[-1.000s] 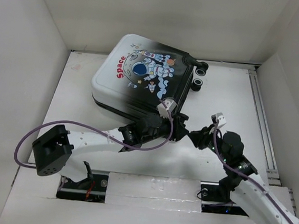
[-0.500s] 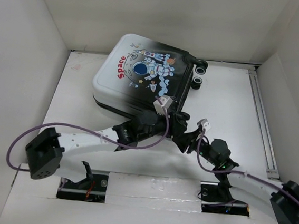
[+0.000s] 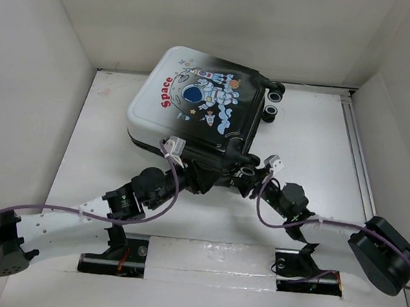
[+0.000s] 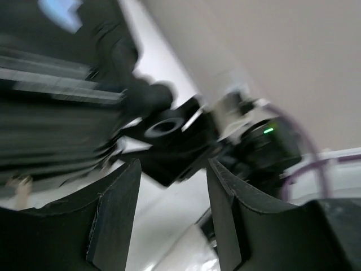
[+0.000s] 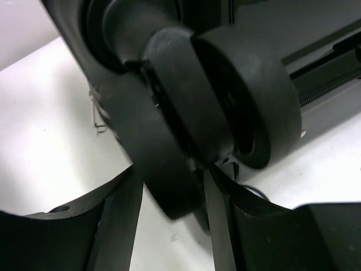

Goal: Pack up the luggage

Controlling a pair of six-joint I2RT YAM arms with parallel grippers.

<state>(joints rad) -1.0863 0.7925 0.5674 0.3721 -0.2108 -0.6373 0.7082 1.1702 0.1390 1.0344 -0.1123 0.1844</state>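
Against the view a second earlier, the left arm has folded back, its elbow now at the lower-left corner. The left gripper [image 4: 172, 169] sits at the near edge of the luggage [image 3: 195, 109], fingers parted with nothing between them. The luggage itself has not moved. The right arm has dropped low, its elbow swung out to the right. The right gripper [image 5: 172, 175] straddles a black caster [image 5: 225, 101] at the case's near right corner – we cannot tell whether it pinches it. The white table [image 3: 316, 135] is boxed in by plain white walls [image 3: 24, 71]. The luggage lies flat toward the back left, closed – its contents are hidden from us.
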